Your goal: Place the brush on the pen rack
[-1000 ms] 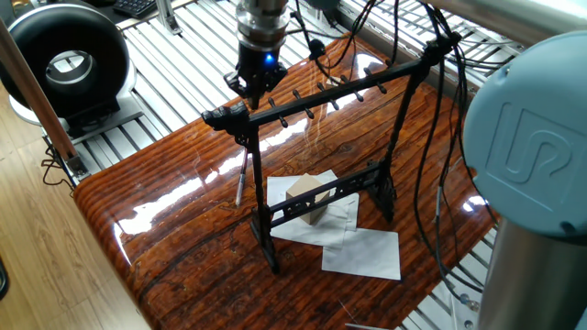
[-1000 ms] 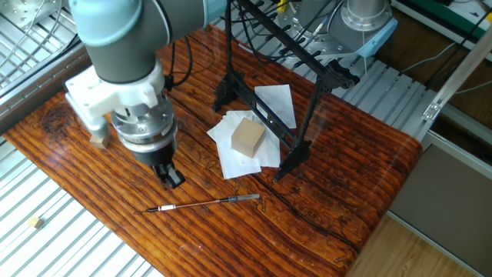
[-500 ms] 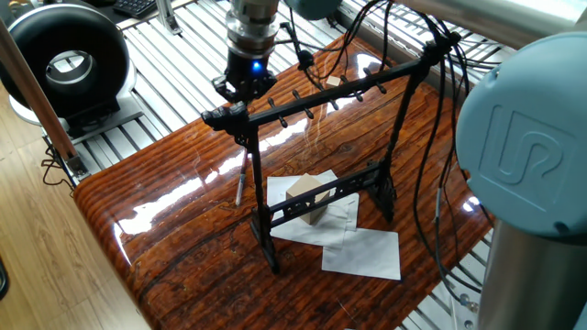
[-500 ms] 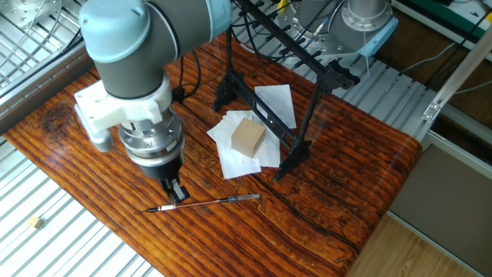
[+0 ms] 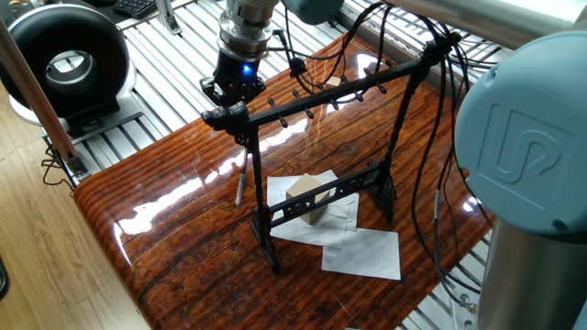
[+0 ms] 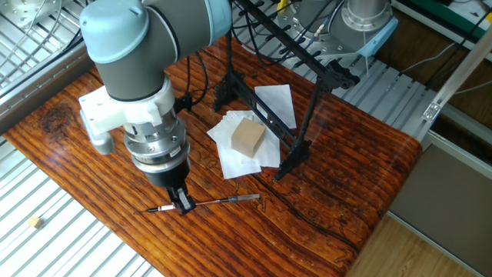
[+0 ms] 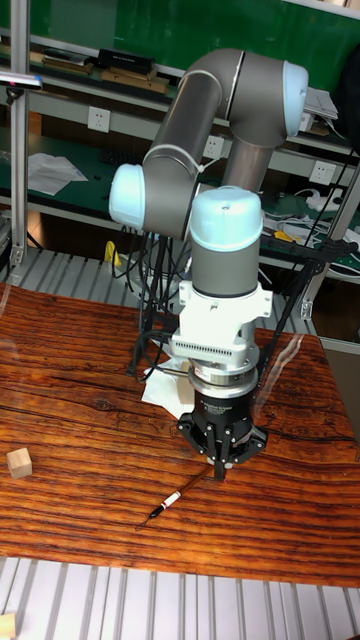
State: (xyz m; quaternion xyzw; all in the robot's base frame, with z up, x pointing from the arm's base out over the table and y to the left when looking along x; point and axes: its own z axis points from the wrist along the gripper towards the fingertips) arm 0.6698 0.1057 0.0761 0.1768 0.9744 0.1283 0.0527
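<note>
The brush (image 6: 223,201) lies flat on the wooden table near its front edge, a thin dark shaft with a pale end, also seen as the brush (image 7: 165,505) and the brush (image 5: 240,181). My gripper (image 6: 183,202) points straight down with its fingertips well above the shaft, toward the brush's dark tip end; the gripper (image 7: 221,468) does not touch it. The fingers look close together and I cannot make out the gap. The pen rack (image 6: 269,115), a tall black frame with pegs on the crossbar (image 5: 321,92), stands upright beyond the brush with nothing hanging on it.
A tan wooden block (image 6: 247,138) sits on white paper sheets (image 6: 277,104) at the rack's feet. A small wooden cube (image 7: 18,462) rests at the table's left. Cables (image 5: 440,183) trail past the rack. The slatted metal bench (image 6: 69,231) surrounds the table.
My gripper has moved a little across the table from beside the brush to above its shaft. The brush, rack and block have stayed put.
</note>
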